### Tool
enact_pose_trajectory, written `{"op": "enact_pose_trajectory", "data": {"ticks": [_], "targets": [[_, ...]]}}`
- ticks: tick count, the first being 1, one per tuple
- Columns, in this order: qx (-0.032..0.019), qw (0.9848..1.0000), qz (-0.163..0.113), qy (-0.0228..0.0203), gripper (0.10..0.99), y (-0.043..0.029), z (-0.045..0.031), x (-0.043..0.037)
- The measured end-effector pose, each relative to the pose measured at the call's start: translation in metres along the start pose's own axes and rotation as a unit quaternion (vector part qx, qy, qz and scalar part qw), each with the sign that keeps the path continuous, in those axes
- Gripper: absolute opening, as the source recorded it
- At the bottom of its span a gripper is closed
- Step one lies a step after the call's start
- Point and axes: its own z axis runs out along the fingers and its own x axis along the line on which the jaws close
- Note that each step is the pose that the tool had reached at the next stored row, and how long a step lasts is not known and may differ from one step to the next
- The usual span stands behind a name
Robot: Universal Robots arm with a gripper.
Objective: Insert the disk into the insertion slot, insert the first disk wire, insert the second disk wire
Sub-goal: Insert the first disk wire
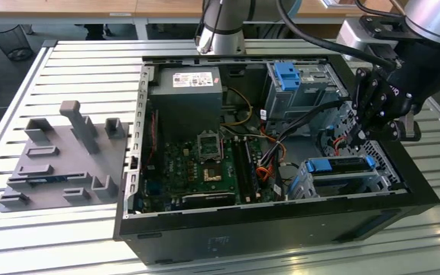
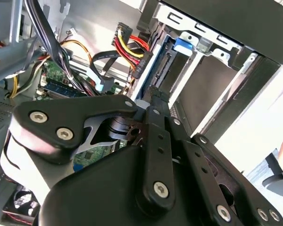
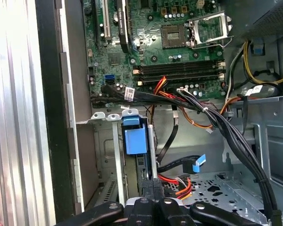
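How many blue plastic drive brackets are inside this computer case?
2. One is the tab on the tall cage at the back; the other frames the disk in the slot at the exterior view's right. More may be hidden.

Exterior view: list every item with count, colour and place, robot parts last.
table: one, silver, slatted, under everything
computer case: one, black, open, on the table
power supply: one, grey, in the case beyond the motherboard
motherboard: one, green, case floor
wires: several, black, red, orange, beside the motherboard
disk: one, blue-framed, in the insertion slot
insertion slot: one, silver-grey, case's near corner, exterior view's right
taller cage: one, grey, blue tab, beyond the slot
fixture plate: one, grey, exterior view's left
bin: one, black, floor
arm: one, grey and black
tool: one, black, by the disk
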Motion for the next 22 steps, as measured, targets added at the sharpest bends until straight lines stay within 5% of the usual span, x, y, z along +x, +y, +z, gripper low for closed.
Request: {"op": "enact_pose_trajectory", "data": {"ticks": [14, 22], "targets": [[-0.0001, 0.9997, 0.025, -0.0002, 0.114, -0.0037, 0.0012, -0.0140], [-0.0001, 0.9977, 0.067, -0.0003, 0.412, -0.0043, 0.0041, -0.0147]]}}
